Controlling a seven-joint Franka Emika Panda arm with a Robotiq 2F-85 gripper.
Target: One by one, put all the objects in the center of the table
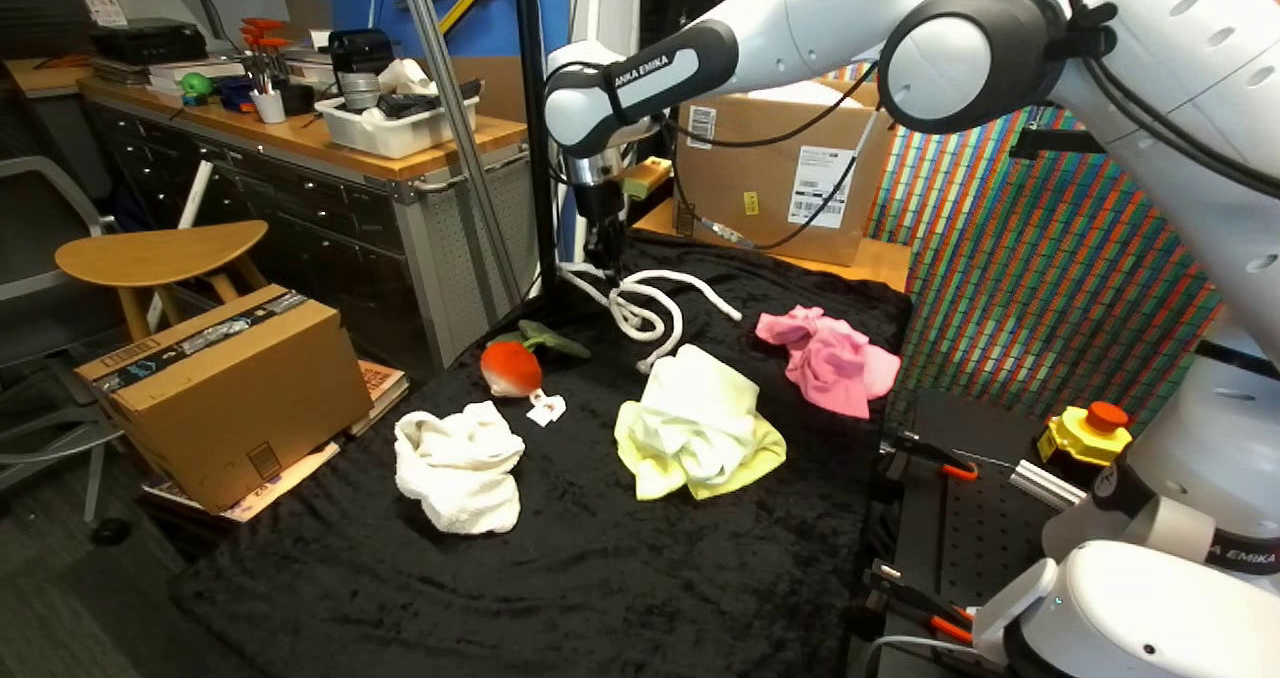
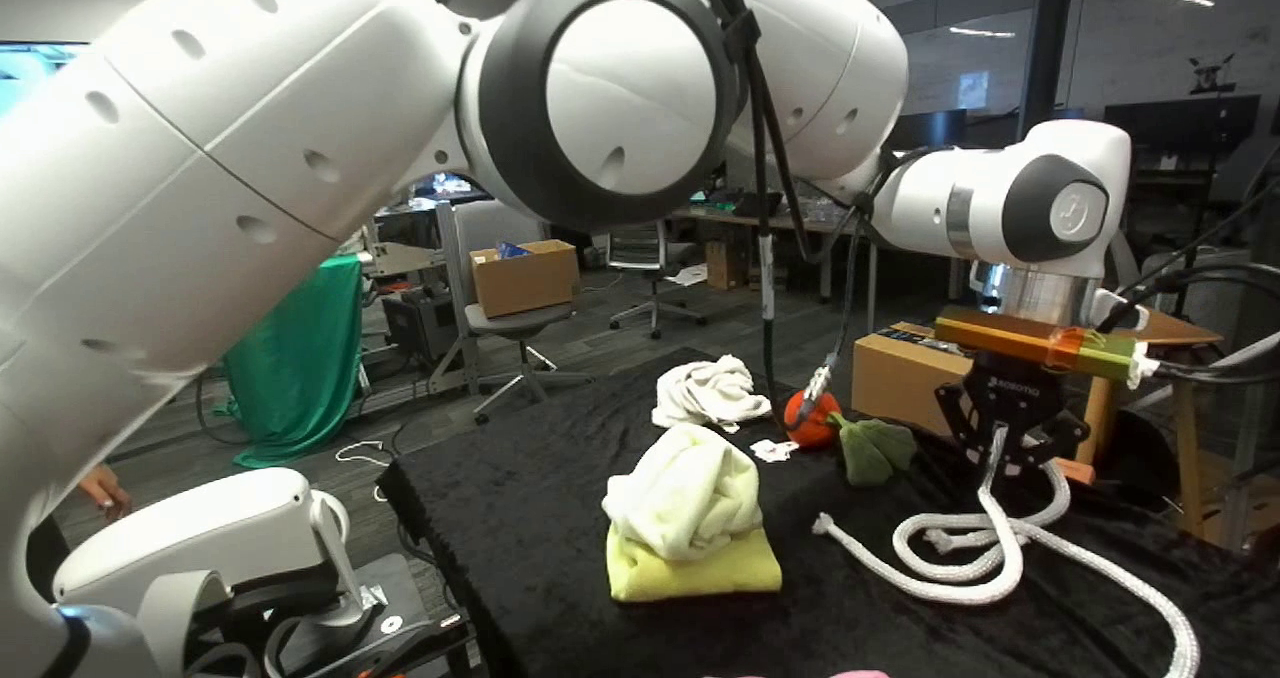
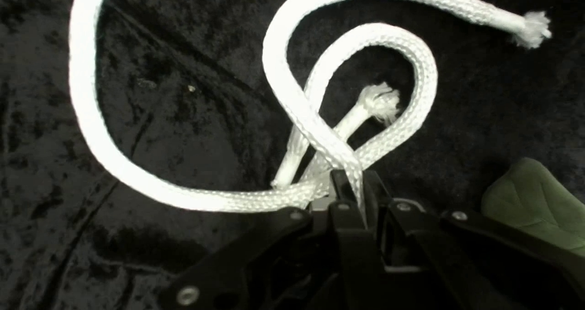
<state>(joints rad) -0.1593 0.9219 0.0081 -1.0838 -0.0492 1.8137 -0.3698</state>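
One strand of white rope [image 3: 315, 129] is pinched in the claw [image 3: 356, 182] of the only arm [image 1: 800, 23], the jaws parted by no more than that squeezed strand. The rest of the rope is spread beneath and around the grip, so no single long axis is given: in the wrist view the held strand is led up and left, then curved to a frayed end at upper right; a small loop is laid beside it, and a long length is swept out of view at upper left. By an exterior view, the rope is placed toward the far edge of the table [image 1: 600, 588], whose black, velvety surface is creased in spots. To the claw's left in an exterior view, near what is judged the table's middle, a yellow-green cloth [image 2: 695, 573] is topped by a white cloth [image 2: 690, 488]; a carry that way is probably called for, with loose rope liable to be dragged along. In an exterior view, a pink cloth [image 1: 835, 363], a second white cloth [image 1: 460, 468] and a red plush ball [image 1: 510, 368] are set around that pile. Beyond, a cluttered workbench [image 1: 290, 139] and a cardboard box [image 1: 240, 388] are seen.
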